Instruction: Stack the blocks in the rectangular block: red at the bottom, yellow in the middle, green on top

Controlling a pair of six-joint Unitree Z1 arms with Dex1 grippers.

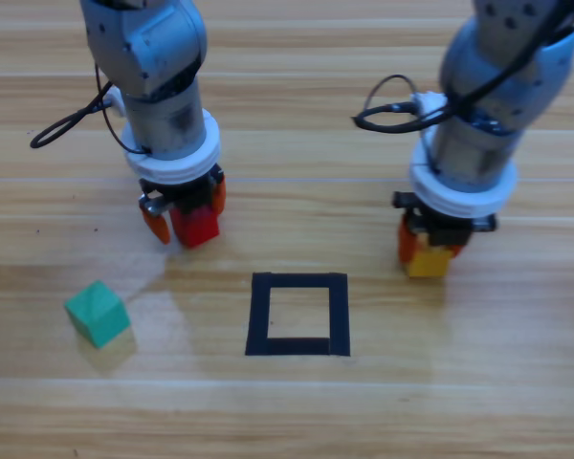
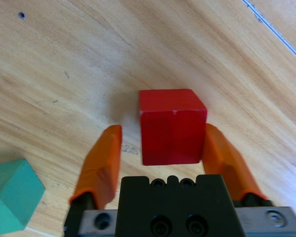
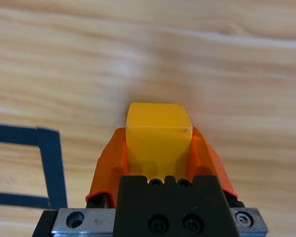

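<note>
The red cube (image 1: 196, 228) rests on the wood above and left of the black tape square (image 1: 298, 282). My left gripper (image 1: 187, 215) stands open around it. In the left wrist view the red cube (image 2: 172, 126) touches one orange jaw, and a gap shows at the other jaw of the left gripper (image 2: 163, 131). My right gripper (image 1: 430, 251) is shut on the yellow cube (image 1: 429, 260), right of the square. Both jaws of the right gripper (image 3: 158, 136) press the yellow cube (image 3: 158, 131). The teal-green cube (image 1: 98, 313) lies free at the left.
The tape square's corner (image 3: 52, 163) shows left of the right gripper in the right wrist view. The green cube (image 2: 10, 195) sits at the lower left of the left wrist view. Black cables hang off both arms.
</note>
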